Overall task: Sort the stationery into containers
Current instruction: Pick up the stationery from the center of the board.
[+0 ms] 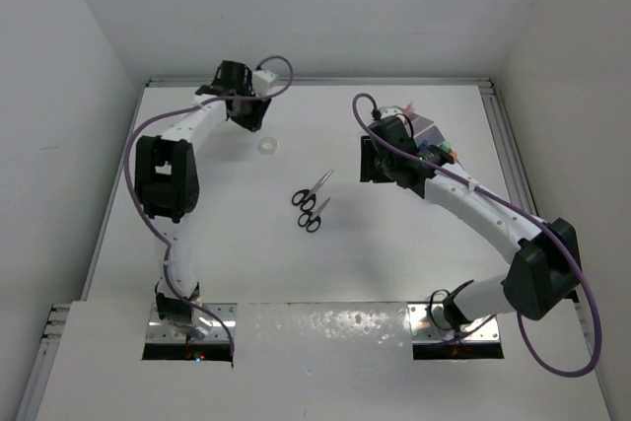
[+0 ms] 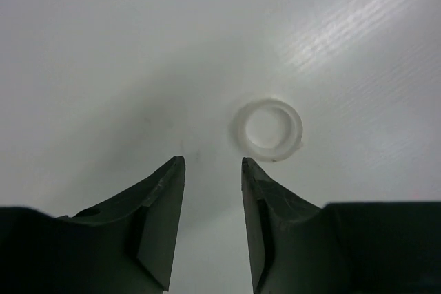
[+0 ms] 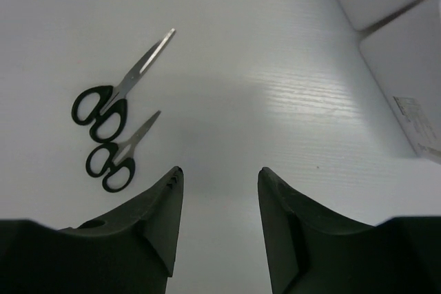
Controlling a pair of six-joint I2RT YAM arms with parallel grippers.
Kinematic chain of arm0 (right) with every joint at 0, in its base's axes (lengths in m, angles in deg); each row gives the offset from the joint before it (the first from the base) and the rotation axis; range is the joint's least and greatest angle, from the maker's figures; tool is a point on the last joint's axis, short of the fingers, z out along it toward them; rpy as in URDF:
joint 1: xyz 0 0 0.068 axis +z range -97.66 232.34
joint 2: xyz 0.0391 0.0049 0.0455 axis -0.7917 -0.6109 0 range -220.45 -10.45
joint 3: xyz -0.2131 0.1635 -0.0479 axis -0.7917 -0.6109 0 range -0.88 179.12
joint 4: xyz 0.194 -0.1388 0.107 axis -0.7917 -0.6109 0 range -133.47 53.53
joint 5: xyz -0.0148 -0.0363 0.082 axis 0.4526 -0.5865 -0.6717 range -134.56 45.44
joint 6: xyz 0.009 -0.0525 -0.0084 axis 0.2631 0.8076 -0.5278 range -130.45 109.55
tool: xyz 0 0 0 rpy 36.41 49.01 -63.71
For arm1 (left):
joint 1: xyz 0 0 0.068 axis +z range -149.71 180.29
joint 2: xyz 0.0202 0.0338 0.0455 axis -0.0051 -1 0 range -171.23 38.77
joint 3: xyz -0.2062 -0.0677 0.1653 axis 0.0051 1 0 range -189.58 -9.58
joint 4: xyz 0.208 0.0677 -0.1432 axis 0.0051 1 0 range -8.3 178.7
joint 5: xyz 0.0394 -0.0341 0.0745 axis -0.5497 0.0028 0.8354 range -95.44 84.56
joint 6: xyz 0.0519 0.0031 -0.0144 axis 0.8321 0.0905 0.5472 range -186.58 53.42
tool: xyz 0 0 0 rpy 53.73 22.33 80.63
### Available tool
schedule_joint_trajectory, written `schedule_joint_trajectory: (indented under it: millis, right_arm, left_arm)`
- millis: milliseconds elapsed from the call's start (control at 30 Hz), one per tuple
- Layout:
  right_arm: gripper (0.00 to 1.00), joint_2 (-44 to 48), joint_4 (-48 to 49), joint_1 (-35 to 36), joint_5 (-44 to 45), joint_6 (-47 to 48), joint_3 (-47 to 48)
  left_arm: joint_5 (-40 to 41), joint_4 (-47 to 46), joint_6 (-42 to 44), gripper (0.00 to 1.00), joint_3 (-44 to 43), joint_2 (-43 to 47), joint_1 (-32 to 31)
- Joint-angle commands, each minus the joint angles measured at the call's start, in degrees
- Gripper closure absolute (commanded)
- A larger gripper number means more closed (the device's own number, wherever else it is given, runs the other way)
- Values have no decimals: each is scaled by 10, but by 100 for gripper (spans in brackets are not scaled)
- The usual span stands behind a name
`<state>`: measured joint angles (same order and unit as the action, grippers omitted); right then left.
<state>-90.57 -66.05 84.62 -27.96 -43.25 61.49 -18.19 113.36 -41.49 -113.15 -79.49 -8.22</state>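
Found the left claw (image 2: 212, 161) at the upper left of the overhead view, above the white desk (image 1: 237, 244), jaws parted narrowly and gripping nothing. Saw the white tape ring (image 2: 267, 130) lying flat on the desk just beyond the right fingertip in the left wrist view, close but not gripped. Spotted two black-handled scissors near the frame's centre, both closed, blades pointing to the upper right: the larger pair (image 1: 313, 189) above, the smaller pair (image 1: 315, 216) just below it. Found the right claw (image 3: 219, 170) right of centre, jaws moderately wide and empty, the scissors off to its left. Made out the white organiser (image 3: 406, 60) at the upper right, partly hidden behind that arm.
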Motion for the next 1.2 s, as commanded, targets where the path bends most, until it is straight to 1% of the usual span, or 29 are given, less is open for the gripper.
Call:
schedule_joint_trajectory:
  millis: [0, 100, 233, 300, 367, 500, 633, 733, 800, 833, 867, 933, 967, 1000, 1033, 1067, 1100, 1133, 1167]
  right_arm:
    - [53, -6, -18, 14, -10, 7, 35]
    - [53, 9, -7, 22, -7, -4, 12]
    - [53, 44, 4, 24, 10, -27, -40]
    - [52, 65, 10, 24, 14, -38, -65]
    - [52, 80, 8, 24, 22, -40, -73]
    - [52, 91, -6, 24, 38, -38, -70]
    - [51, 98, -8, 24, 52, -35, -70]
    - [51, 104, -9, 24, 58, -35, -71]
    - [51, 109, -11, 24, 62, -35, -73]
    - [51, 111, -11, 24, 65, -35, -73]
    - [51, 113, -12, 24, 67, -35, -76]
    - [51, 122, -7, 24, 69, -38, -77]
    - [50, 127, -4, 22, 65, -39, -79]
    - [50, 131, 3, 20, 58, -42, -80]
    - [49, 144, 24, 7, 18, -52, -81]
    - [48, 145, 43, -3, -16, -53, -82]
    - [47, 152, 66, -13, -56, -60, -85]
    - [44, 152, 127, -24, -90, -67, -94]
    - [43, 152, 156, -36, -117, -76, -98]
  left_arm:
    - [78, -24, 7, 64, 17, -15, -27]
    - [77, -35, -33, 59, 7, -41, -22]
    - [55, -38, -42, 57, 7, -65, -25]
    - [64, -41, -42, 56, 7, -75, -30]
    - [82, -50, -48, 58, 9, -87, -30]
    - [88, -57, -49, 61, 18, -97, -33]
    - [63, -62, -57, 62, 30, -104, -34]
    - [48, -52, -72, 66, 28, -111, -35]
    - [46, -51, -72, 75, 31, -109, -36]
    - [48, -54, -72, 81, 36, -109, -37]
    - [51, -56, -71, 98, 36, -108, -37]
    - [55, -56, -71, 100, 33, -102, -38]
    - [47, -51, -67, 100, 29, -86, -38]
    - [8, -49, -65, 100, 23, -75, -37]
    - [-52, -42, -62, 100, 6, -46, -44]
    - [-83, -43, -58, 100, 6, -27, -44]
    - [-112, -51, -53, 100, 6, -7, -57]
    - [-134, -51, -43, 100, 0, 7, -66]
    - [-173, -29, -39, 100, -22, 11, -76]
